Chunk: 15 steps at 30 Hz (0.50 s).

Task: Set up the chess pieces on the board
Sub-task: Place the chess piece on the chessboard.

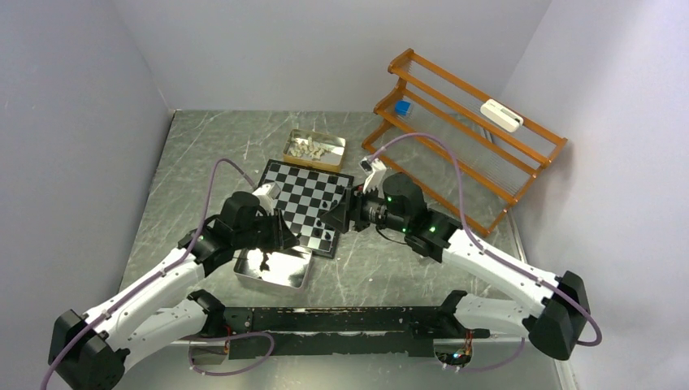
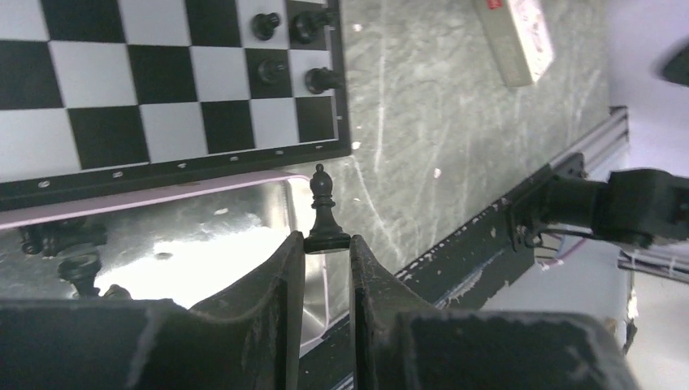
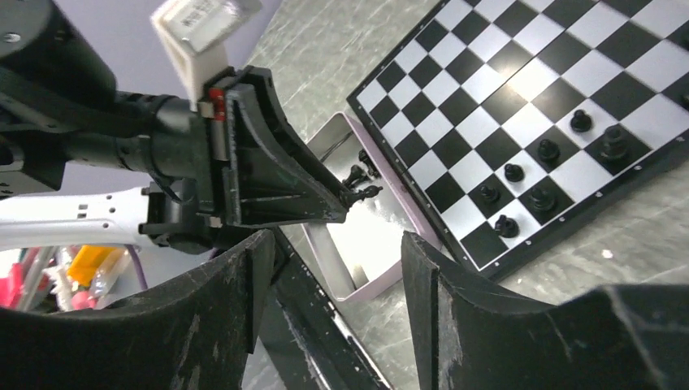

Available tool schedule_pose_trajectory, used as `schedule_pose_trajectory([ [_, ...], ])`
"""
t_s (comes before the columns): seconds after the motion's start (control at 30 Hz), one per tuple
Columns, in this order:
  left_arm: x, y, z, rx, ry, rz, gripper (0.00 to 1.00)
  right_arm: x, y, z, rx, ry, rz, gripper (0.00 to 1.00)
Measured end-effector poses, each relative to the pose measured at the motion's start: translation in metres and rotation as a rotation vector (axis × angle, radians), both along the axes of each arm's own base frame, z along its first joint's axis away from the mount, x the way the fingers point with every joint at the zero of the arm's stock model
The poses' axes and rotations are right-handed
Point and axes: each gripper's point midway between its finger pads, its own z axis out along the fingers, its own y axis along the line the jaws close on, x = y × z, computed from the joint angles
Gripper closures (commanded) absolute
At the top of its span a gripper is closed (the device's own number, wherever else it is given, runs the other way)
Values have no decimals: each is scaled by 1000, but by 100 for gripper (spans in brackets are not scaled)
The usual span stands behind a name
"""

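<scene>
- The black piece (image 2: 323,203) is tipped over at the very tips of the left gripper (image 2: 327,244). The jaws are pinching its round base from both sides and the head is poking out beyond the tips. The low grip is leaving the underside facing back into the jaws, not free to land flat on a square.
- The piece is hanging over the corner of the near tray (image 2: 244,236), just short of the board's border. This is looking like the carry step, from tray to board.
- The board (image 2: 162,97) is lying flat ahead of the left jaws. Its closest corner is carrying placed black pieces (image 2: 322,79) in two short rows, and the bare squares beside them are looking like the likely target.
- Spare black pieces (image 2: 49,237) are lying in that tray, below the tips and off to one side, waiting their turn.
- The right gripper (image 3: 337,244) is showing spread jaws with nothing between them. The held piece is sitting just beyond its tips and the board is off to one side. Whether it is waiting or lining up for a hand-over cannot be told.
- The white pieces (image 1: 309,149) are sitting in the far tray (image 1: 337,142), beyond the board and well apart from both pairs of jaws. The white side is not yet started, so the task is judged early.
- Risk: the glossy base is tiny and could slip or tilt in the pinch. The neighbouring pieces are standing close, so the jaws will need a narrow, straight descent.
</scene>
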Motion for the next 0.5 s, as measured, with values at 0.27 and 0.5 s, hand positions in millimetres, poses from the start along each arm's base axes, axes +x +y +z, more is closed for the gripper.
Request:
schedule_pose_trajectory([
  [0.27,-10,-13,30,-100,-92,-106,81,6,4,-15,146,164,42,42],
  [0.5,-14,-24,50,-180,-144,-171,81,-4,18,-30,226,336,104,43],
])
